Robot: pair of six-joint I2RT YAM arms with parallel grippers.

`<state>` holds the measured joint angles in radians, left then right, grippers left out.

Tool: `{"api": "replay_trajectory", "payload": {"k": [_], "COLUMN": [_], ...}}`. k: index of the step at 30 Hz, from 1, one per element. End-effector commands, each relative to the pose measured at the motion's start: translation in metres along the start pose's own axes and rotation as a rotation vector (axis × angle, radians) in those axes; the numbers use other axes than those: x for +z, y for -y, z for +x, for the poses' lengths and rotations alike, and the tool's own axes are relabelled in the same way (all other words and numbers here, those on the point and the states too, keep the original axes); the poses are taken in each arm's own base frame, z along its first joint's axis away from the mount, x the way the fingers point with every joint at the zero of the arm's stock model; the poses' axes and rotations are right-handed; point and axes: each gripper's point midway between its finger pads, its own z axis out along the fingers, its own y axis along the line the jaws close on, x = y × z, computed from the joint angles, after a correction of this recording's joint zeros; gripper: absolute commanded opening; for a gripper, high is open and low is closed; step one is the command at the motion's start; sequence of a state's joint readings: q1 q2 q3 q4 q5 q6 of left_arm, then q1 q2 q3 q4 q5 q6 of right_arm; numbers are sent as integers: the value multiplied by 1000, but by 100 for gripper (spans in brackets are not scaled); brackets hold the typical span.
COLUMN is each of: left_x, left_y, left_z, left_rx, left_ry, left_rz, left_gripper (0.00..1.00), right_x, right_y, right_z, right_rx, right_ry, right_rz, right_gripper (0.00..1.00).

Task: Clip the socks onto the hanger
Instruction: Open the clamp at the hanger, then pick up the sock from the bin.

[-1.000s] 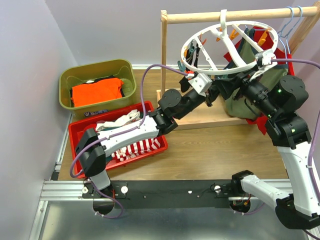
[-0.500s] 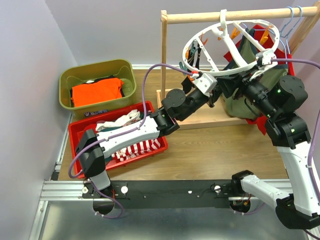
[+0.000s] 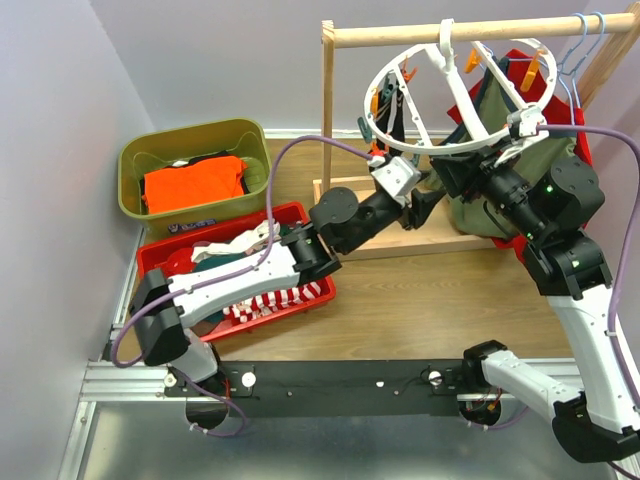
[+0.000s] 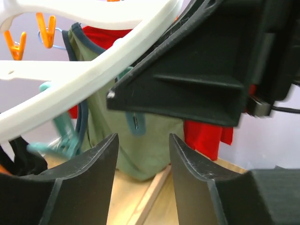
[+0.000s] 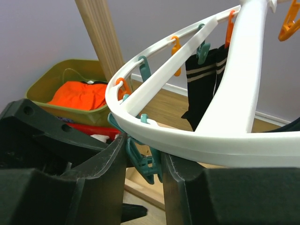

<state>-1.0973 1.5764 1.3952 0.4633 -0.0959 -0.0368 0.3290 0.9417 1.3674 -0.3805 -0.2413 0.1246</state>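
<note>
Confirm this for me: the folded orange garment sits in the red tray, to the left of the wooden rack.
Not quite. The folded orange garment sits in the olive-green bin, not in the red tray, which lies just in front of that bin. The top external view shows this. The rest holds: it is to the left of the wooden rack.

The ring hanger (image 5: pixel 187 145) is white with orange and teal clips (image 5: pixel 176 58), one sock (image 5: pixel 199 89) on it black with pale stripes, another sock (image 3: pixel 290 295) red-and-white striped in the red tray (image 3: pixel 215 226) at lower left, and the olive bin (image 3: pixel 190 135) holds an orange garment (image 3: pixel 195 185).
</note>
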Motion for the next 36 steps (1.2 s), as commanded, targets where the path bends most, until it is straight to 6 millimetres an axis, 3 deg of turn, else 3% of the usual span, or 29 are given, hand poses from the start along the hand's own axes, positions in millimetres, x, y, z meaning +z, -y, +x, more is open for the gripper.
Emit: {"api": "replay_trajectory", "payload": {"k": [1,3,4,6,7,9,10,12,13,15,17,20,26,29,34,36], "left_x": [-30,-42,-50,-67,-77,-98,-109,-134,-147,-175,-203,-235,-273,-286,-293,-291], "left_y": [1,-4,-8,-23,-29,-44,-59,-75,-95,-111,-130,-142,-160,-181,-206,-203], "left_z": [-20,-8,-14,8,5,37,37,71,74,103,123,146,156,152,159,166], "left_rx": [-75,-102,-111,-123,-157,-179,-212,-229,-242,-256,-244,-238,-203,-148,-57,-50], "left_ry": [-7,-61,-61,-136,-141,-248,-255,-363,-377,-489,-598,-739,-845,-875,-990,-1037], "left_rz": [-9,-39,-57,-134,-162,-220,-264,-326,-383,-442,-511,-584,-685,-744,-746,-689], "left_gripper": [63,68,72,75,78,79,79,79,79,79,79,79,78,77,76,76], "right_x": [3,5,5,5,6,6,6,6,5,5,4,4,6,7,4,3], "right_y": [3,4,4,4,4,3,3,2,2,2,2,2,1,0,0,1], "right_z": [0,5,6,7,10,11,13,14,14,16,18,18,26,28,25,24], "right_rx": [21,31,37,39,43,47,50,53,52,53,52,50,57,55,41,38], "right_ry": [29,28,29,34,28,26,24,25,26,19,13,11,-9,-15,-11,-7], "right_rz": [20,19,20,18,17,14,15,10,8,9,9,6,-4,-12,-8,-1], "right_gripper": [22,21,20,19,18,16,15,15,14,14,14,14,14,14,14,14]}}
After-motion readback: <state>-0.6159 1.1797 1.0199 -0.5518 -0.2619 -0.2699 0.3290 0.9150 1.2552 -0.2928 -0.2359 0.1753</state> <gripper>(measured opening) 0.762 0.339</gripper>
